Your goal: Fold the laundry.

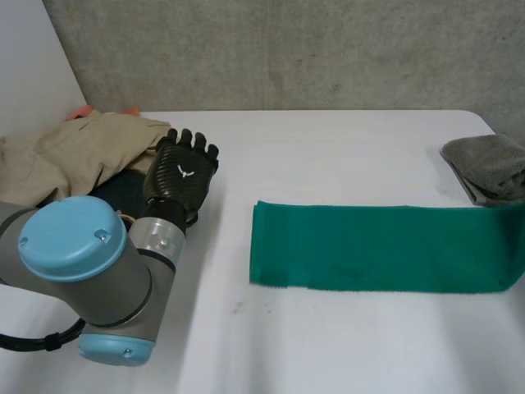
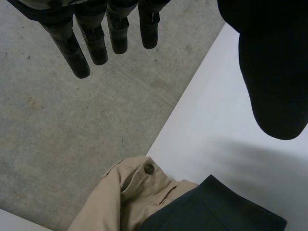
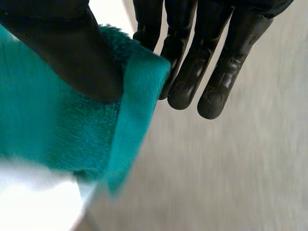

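At the right of the desk (image 1: 328, 345), the right hand (image 3: 216, 62) pinches the towel (image 1: 377, 246), which stretches left toward the slack, empty left hand (image 1: 180, 172).

The white table (image 1: 353, 156) carries a green towel (image 1: 385, 246), folded into a long strip across its right half. A crumpled grey cloth (image 1: 490, 167) sits near the far right corner. At the far left, a beige garment (image 1: 66, 156) lies heaped, touching a dark garment (image 1: 121, 193).
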`<action>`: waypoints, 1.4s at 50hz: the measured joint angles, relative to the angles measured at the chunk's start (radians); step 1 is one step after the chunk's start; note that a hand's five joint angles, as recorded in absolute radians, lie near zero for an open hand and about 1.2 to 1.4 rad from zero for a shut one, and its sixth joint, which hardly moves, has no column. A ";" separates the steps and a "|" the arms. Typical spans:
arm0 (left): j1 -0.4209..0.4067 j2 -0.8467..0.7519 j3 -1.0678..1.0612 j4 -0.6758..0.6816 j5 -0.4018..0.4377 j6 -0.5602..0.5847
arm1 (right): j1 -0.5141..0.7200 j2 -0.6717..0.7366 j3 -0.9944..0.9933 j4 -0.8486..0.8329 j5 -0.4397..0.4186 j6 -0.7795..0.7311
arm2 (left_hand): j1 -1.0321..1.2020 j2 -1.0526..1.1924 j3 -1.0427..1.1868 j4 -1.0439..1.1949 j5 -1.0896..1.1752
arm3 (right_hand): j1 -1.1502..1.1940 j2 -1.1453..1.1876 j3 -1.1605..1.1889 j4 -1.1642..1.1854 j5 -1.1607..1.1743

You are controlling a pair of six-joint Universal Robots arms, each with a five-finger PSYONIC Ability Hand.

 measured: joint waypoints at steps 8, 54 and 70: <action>0.000 0.028 -0.026 -0.001 -0.002 -0.003 | 0.381 -0.044 0.022 -0.094 -0.112 0.132 | 0.000 0.000 0.000 0.000 0.000 | 0.000 0.001 0.002 0.002 0.000; -0.067 0.016 -0.034 0.000 -0.003 -0.036 | 0.330 0.046 0.067 0.146 0.037 0.294 | 0.000 0.000 0.000 0.000 0.000 | -0.038 -0.005 -0.001 -0.001 -0.014; -0.061 0.028 -0.033 0.000 -0.004 -0.047 | 0.864 0.145 -0.045 0.092 -0.027 0.071 | 0.000 0.000 0.000 0.000 0.000 | -0.094 -0.106 -0.093 -0.096 -0.079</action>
